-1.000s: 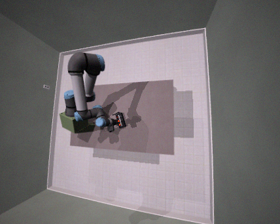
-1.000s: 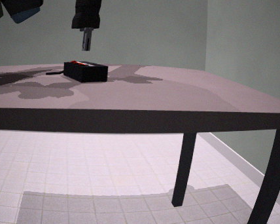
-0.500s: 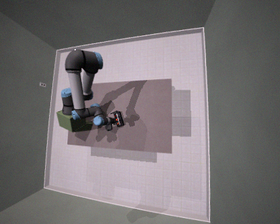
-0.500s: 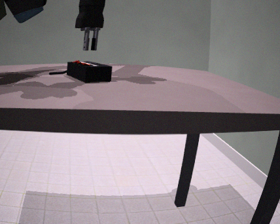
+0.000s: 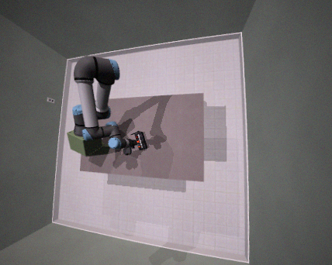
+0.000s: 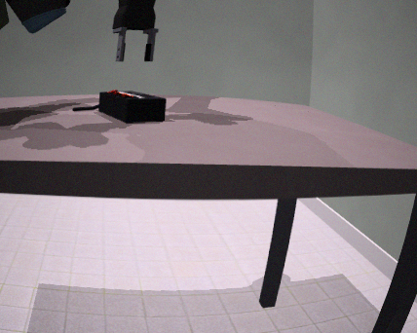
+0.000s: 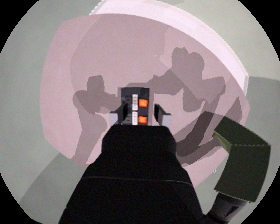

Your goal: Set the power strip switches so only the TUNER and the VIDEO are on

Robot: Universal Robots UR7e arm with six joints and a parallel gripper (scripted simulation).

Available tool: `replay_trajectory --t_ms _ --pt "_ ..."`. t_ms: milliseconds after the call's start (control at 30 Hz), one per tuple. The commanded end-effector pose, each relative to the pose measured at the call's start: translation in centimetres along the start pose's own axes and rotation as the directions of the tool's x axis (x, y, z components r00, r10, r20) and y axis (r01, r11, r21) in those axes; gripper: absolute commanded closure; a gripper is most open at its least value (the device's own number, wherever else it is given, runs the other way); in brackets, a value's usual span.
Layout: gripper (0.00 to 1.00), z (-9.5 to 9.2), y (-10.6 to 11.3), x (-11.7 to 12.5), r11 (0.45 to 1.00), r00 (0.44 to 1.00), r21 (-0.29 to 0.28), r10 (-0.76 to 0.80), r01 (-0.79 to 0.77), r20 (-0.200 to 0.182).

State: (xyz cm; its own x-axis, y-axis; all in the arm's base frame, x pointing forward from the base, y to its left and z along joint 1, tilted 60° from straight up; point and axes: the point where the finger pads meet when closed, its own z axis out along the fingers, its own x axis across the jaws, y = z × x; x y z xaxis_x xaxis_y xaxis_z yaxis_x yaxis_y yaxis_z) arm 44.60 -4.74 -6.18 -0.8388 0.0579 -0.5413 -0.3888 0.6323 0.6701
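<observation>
The black power strip point(image 6: 132, 105) lies flat on the table, right way up, with red switches along its top. It also shows in the overhead view point(image 5: 140, 141) and in the wrist view point(image 7: 138, 107), where two switches glow orange-red. My gripper point(image 6: 133, 53) hangs well above the strip's middle, fingers apart and empty. In the wrist view the gripper body hides the near part of the strip, and both fingertips stand either side of it.
The strip's black cable point(image 6: 85, 108) runs left from it. The arm's green base block point(image 5: 84, 143) stands at the table's left edge, close to the strip. The table point(image 5: 148, 135) stretches wide to the right.
</observation>
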Motion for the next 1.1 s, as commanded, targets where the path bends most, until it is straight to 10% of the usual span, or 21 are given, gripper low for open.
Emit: replay_trajectory --t_ms 0,433,1067 --pt "0.00 -2.7 0.0 0.0 1.000 1.000 -0.001 -0.001 0.001 0.000" --pt "0.00 -7.2 0.0 0.0 1.000 1.000 -0.001 -0.001 0.001 0.000" --pt "0.00 -7.5 0.0 0.0 1.000 1.000 -0.001 -0.001 0.001 0.000"
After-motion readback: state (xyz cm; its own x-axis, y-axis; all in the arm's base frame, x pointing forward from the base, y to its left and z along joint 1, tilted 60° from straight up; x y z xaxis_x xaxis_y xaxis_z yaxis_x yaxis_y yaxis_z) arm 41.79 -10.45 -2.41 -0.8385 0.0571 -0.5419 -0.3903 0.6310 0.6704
